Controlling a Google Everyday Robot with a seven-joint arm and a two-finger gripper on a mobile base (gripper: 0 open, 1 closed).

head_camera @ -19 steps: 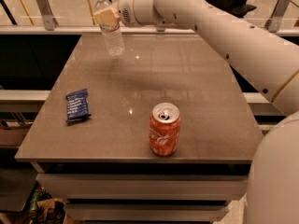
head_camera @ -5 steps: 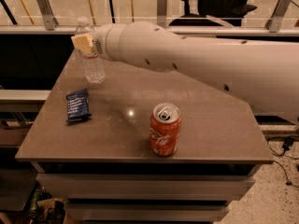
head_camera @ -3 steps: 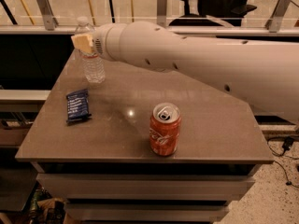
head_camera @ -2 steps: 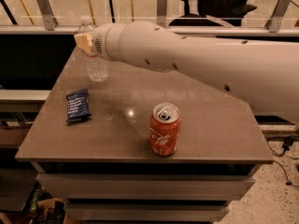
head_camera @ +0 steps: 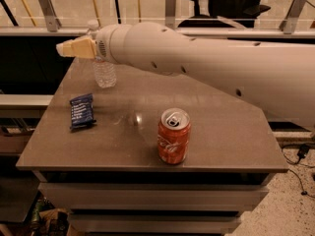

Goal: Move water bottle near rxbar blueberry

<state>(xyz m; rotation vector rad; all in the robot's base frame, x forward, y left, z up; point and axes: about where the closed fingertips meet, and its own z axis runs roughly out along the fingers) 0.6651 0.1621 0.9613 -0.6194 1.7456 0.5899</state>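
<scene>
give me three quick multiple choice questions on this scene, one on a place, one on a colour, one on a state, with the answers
1. Where is the gripper? A) down by the floor B) by the bottle, over the table's far side C) out of sight
2. What colour is the can? A) red B) green C) silver
3. How is the bottle? A) lying down B) upright C) crushed flat

Answers: 1 B, the gripper hangs beside the bottle, beyond the blue snack bar. 2 A, the can's side is red. 3 B, the bottle stands on its base with its cap up.
</scene>
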